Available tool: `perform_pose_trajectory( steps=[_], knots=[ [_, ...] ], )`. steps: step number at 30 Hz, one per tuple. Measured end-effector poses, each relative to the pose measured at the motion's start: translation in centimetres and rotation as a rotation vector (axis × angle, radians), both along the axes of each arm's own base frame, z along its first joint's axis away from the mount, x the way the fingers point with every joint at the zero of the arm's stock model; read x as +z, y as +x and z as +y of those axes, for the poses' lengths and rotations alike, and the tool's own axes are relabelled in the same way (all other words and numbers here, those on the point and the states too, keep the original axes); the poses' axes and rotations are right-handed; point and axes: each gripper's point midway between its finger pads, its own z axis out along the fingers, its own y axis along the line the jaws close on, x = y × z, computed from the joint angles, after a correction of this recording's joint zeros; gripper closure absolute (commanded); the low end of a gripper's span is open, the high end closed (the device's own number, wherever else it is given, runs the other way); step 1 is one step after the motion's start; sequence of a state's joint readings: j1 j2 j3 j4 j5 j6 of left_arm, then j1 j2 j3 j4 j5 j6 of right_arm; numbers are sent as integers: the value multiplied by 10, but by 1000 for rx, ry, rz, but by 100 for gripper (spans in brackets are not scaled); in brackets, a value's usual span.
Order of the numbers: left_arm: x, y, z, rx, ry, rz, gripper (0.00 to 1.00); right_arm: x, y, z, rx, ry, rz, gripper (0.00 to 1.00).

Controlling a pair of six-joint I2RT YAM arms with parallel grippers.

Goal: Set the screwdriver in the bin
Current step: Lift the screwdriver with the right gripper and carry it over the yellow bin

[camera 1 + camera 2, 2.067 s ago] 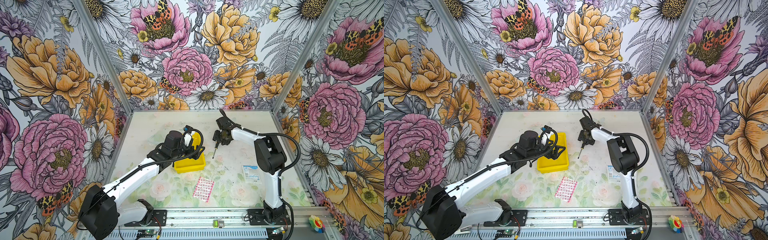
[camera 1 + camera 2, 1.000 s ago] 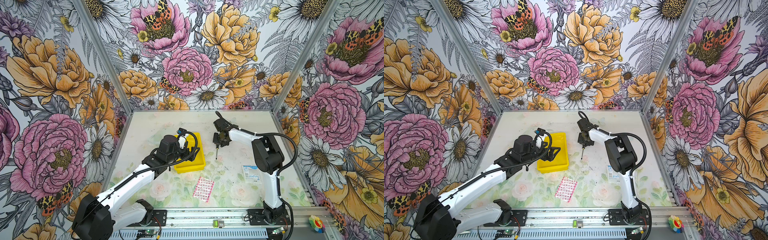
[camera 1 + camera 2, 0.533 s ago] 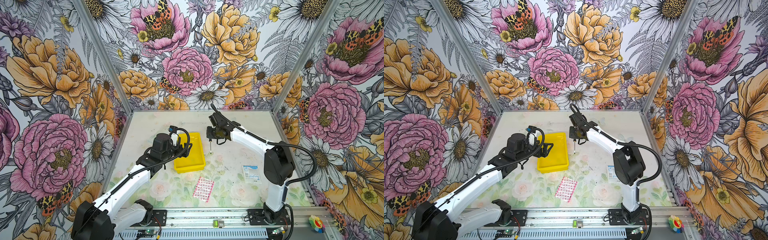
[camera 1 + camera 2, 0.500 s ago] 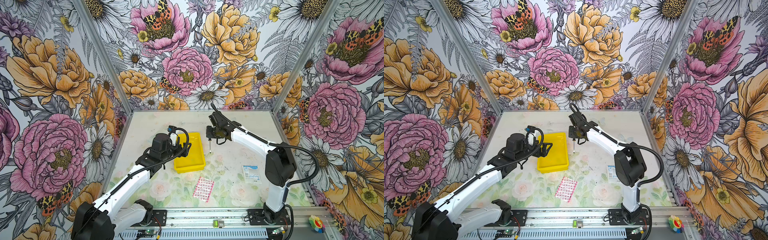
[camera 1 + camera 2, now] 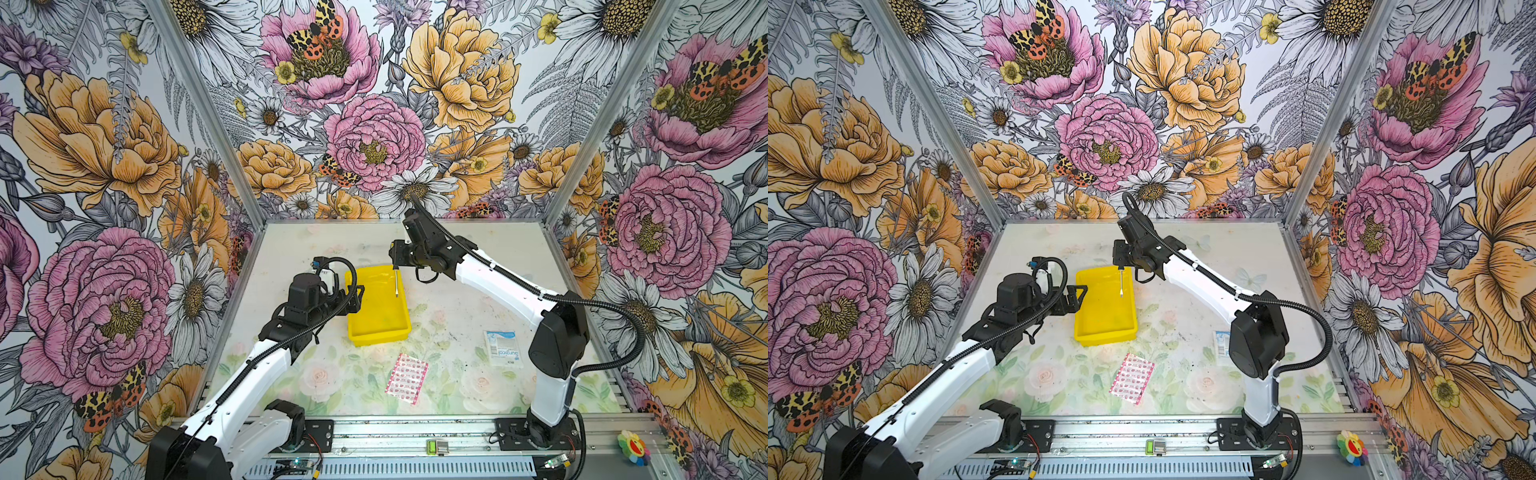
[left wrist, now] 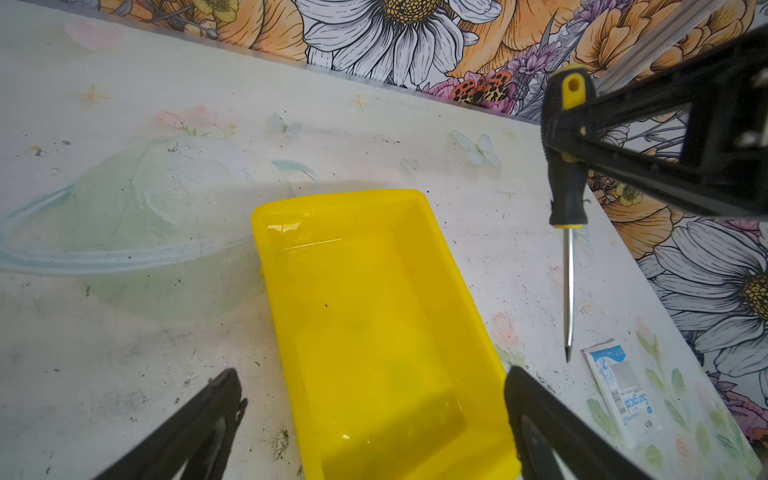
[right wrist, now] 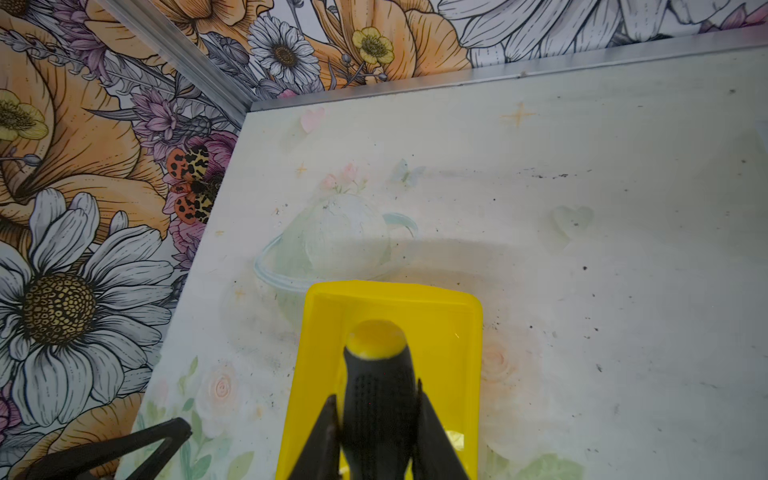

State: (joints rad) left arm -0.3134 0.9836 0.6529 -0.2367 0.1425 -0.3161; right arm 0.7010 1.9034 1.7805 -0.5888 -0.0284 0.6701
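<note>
Right gripper [image 5: 397, 266] clamped on screwdriver [image 5: 397, 284] handle, shaft hanging tip-down over upper-right corner of bin [image 5: 380, 337], mid-frame. Pickup and carry look done; lower and release left. Left gripper [image 5: 356, 298] open beside bin's left rim, holding nothing.

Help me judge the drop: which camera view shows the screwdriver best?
The left wrist view: the whole screwdriver shows side-on, handle clamped in the right gripper, shaft pointing down. The right wrist view shows only its handle, end-on. In both top views just the thin shaft shows, against the bin; the gripper hides the handle.
</note>
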Motion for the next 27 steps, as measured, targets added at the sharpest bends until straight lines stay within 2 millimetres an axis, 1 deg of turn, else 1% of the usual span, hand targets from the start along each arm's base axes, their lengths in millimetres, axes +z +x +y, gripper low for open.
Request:
perform_pose_trajectory(
  steps=[3, 6, 10, 12, 15, 18, 21, 27],
  knots=[
    [-2, -4, 3, 6, 1, 0, 1, -5, 0, 16, 23, 34, 33, 100],
    [-1, -4, 8, 24, 5, -7, 1, -19, -3, 31, 54, 52, 81, 100],
    [-2, -3, 11, 38, 10, -8, 1, -48, -9, 47, 91, 50, 153, 100],
    [-2, -3, 12, 42, 9, -9, 1, -66, -13, 54, 103, 43, 193, 100],
    [-2, -3, 13, 46, 9, -7, 1, -91, -16, 59, 113, 25, 241, 100],
    [-2, -3, 13, 49, 10, -10, 1, -107, -18, 62, 115, 12, 271, 100],
    [2, -4, 15, 56, 9, -23, 1, -115, -19, 62, 109, 8, 289, 100],
    [6, -4, 16, 62, 9, -36, 1, -121, -21, 64, 102, 5, 305, 100]
  ],
)
